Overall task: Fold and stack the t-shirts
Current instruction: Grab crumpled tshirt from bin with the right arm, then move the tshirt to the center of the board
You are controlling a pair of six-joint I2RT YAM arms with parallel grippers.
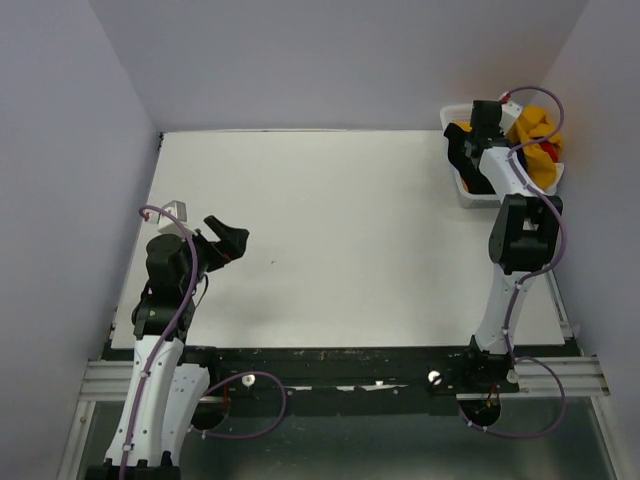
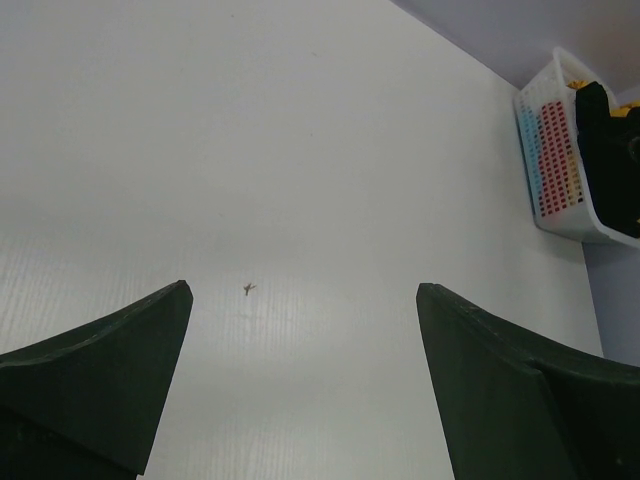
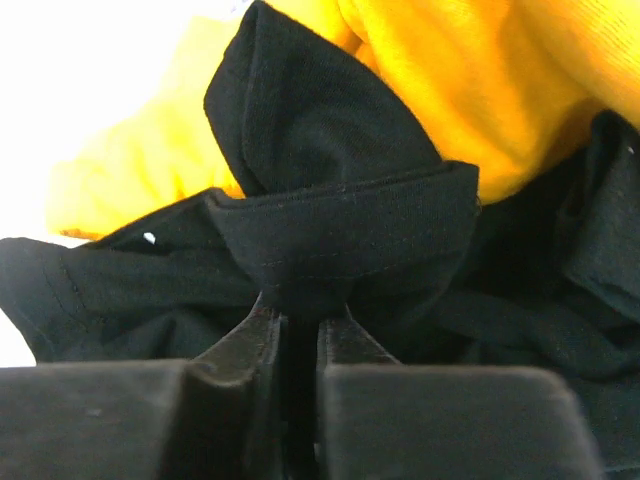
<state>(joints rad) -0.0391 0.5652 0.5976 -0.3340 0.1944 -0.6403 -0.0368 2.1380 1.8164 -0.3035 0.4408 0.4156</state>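
White table (image 1: 330,230) fills the lower and middle part of the top view, with no shirt laid out on it yet. At lower left the left gripper (image 1: 228,243) hangs over that surface with its jaws spread wide and nothing between them. Its own camera looks across the table toward the basket. It seems to be parked there so it can take a corner once cloth arrives.

At upper right of the top view the right arm reaches to the far edge, and the right gripper (image 1: 462,150) dips into the basket (image 1: 465,192). In the wrist view its jaws are pressed nearly together on a stitched fold of the black shirt (image 3: 340,230), likely a hem or sleeve edge, a firm seam to lift by. Behind that fold lies the yellow shirt (image 3: 480,80), bunched against the black one. A patch of red, probably the red shirt (image 1: 547,152), shows beside it in the top view.

All the shirts I can see are in the basket, so folding has not begun. The yellow shirt may drag along when the black one is lifted.
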